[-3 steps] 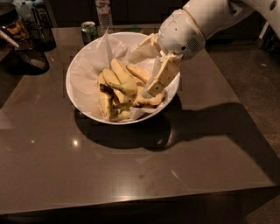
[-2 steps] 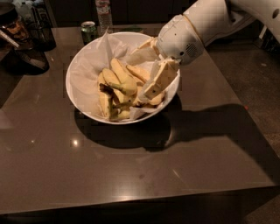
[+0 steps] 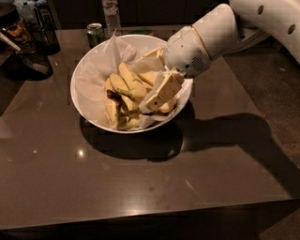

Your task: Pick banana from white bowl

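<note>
Near edge: the dark, glossy brown table [image 3: 140, 187] reflects the lights, and the bowl's shadow lies across its middle.

Toward the far edge, left of centre, sits the wide round white bowl [image 3: 80, 105]. It is lined with crumpled white paper [image 3: 117, 47] and heaped with bananas. The long curved banana, dull yellow going green [image 3: 127, 80], lies across the pile inside the bowl, touching its neighbours.

The cream two-finger gripper [image 3: 154, 99] is down in the right half of the bowl, among the fruit and just beside that banana. It is not closed on anything.

Risks as we judge them:
- The bananas overlap, so a lift may drag a plumper one out or grip the wrong fruit.
- The paper sits close under the gripper. If snagged, it may rise and spill the heap.
- A sideways pull may slide the bowl on the slick top.

At the far edge, a green drink can [image 3: 95, 33] and a clear plastic bottle [image 3: 111, 11] stand just behind the bowl. A shoved bowl could knock them.
</note>
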Controlling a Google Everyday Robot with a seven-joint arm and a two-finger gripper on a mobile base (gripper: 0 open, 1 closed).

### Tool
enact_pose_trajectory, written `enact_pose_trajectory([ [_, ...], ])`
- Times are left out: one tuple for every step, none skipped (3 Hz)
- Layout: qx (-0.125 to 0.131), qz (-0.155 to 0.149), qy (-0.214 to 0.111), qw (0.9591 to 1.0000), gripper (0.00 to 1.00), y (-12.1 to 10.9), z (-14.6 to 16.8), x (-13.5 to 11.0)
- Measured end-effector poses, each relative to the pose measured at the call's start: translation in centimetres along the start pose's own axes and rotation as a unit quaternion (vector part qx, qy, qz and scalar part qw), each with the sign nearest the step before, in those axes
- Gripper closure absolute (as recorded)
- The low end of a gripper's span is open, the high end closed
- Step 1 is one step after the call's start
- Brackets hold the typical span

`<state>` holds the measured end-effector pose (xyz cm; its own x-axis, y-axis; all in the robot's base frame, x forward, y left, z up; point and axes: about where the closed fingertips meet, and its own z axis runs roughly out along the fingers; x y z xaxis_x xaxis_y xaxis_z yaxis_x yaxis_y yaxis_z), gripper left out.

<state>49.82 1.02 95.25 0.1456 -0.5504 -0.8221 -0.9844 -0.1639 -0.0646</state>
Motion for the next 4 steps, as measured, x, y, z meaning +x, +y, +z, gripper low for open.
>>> enact_pose_trajectory([
  [0.011, 0.013, -0.009, 0.9998, 0.26, -0.6, 1.0, 0.8],
  [0.022, 0.027, -0.015, 0.9993, 0.26, -1.2, 1.7, 1.8],
  [0.022, 0.027, -0.015, 0.9993, 0.26, -1.2, 1.4, 1.4],
  [0.038, 0.026, -0.026, 0.9986, 0.26, -2.4, 1.5, 1.7],
])
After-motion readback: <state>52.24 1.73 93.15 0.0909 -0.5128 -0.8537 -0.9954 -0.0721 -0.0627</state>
